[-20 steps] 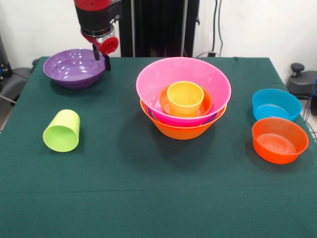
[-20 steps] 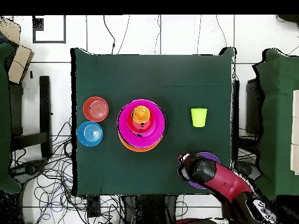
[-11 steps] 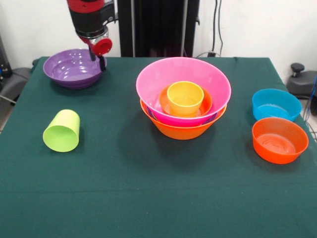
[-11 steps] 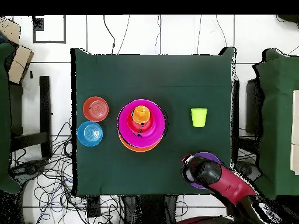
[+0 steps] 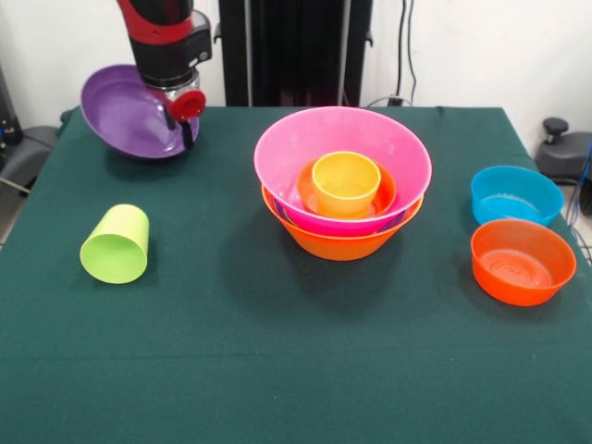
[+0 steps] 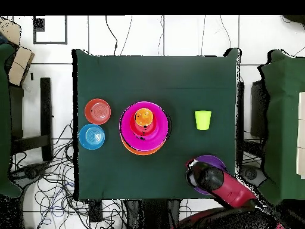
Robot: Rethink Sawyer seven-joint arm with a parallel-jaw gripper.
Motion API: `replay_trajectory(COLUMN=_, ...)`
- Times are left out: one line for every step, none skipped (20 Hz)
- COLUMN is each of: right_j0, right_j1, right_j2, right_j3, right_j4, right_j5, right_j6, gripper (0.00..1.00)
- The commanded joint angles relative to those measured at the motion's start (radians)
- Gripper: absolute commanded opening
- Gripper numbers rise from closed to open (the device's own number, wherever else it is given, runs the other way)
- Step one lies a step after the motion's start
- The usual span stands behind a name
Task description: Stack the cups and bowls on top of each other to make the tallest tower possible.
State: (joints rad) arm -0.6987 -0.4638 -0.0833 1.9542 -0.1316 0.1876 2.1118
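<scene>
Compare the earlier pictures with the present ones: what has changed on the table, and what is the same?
The gripper has pressed down on the purple bowl's rim, though whether it has a firm grip I cannot tell; the bowl now tilts, its far side raised. The tower, lime green cup, blue bowl and red-orange bowl stayed put.

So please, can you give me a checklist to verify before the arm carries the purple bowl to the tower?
1. Purple bowl off the cloth: not ok, it still rests there, tilted under the gripper.
2. Grip firm: cannot tell, the gripper is only at the rim.
3. Tower upright: ok.
4. Room in the tower: not ok, a yellow cup stands in its middle.
5. Lime green cup out of the path: ok, it lies aside.
</scene>
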Motion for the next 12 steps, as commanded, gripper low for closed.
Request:
replay_trajectory(right_j0=0.026, right_j1=0.049, right_j2=0.092, right_j3=-0.06, right_j4=-0.037, right_j5=-0.056, right_j6=0.051, gripper=1.0)
replay_trajectory(right_j0=0.037, right_j1=0.037, right_j2=0.086, right_j3=-0.053, right_j4=-0.03, right_j5=-0.045, right_j6=0.057, gripper=1.0)
replay_trajectory(right_j0=0.046, right_j1=0.033, right_j2=0.083, right_j3=-0.048, right_j4=-0.025, right_j5=-0.043, right_j6=0.064, gripper=1.0)
replay_trajectory(right_j0=0.049, right_j1=0.034, right_j2=0.084, right_j3=-0.046, right_j4=-0.021, right_j5=-0.045, right_j6=0.069, gripper=1.0)
replay_trajectory(right_j0=0.048, right_j1=0.039, right_j2=0.085, right_j3=-0.045, right_j4=-0.021, right_j5=-0.052, right_j6=0.071, gripper=1.0)
replay_trajectory(right_j0=0.048, right_j1=0.041, right_j2=0.087, right_j3=-0.046, right_j4=-0.021, right_j5=-0.055, right_j6=0.072, gripper=1.0)
replay_trajectory(right_j0=0.048, right_j1=0.041, right_j2=0.087, right_j3=-0.047, right_j4=-0.019, right_j5=-0.054, right_j6=0.073, gripper=1.0)
replay_trajectory(right_j0=0.052, right_j1=0.036, right_j2=0.084, right_j3=-0.047, right_j4=-0.016, right_j5=-0.049, right_j6=0.074, gripper=1.0)
replay_trajectory(right_j0=0.056, right_j1=0.031, right_j2=0.082, right_j3=-0.047, right_j4=-0.014, right_j5=-0.043, right_j6=0.076, gripper=1.0)
replay_trajectory(right_j0=0.064, right_j1=0.024, right_j2=0.079, right_j3=-0.046, right_j4=-0.009, right_j5=-0.033, right_j6=0.079, gripper=1.0)
replay_trajectory(right_j0=0.073, right_j1=0.015, right_j2=0.076, right_j3=-0.042, right_j4=-0.003, right_j5=-0.025, right_j6=0.084, gripper=1.0)
replay_trajectory(right_j0=0.081, right_j1=0.007, right_j2=0.073, right_j3=-0.038, right_j4=0.002, right_j5=-0.017, right_j6=0.089, gripper=1.0)
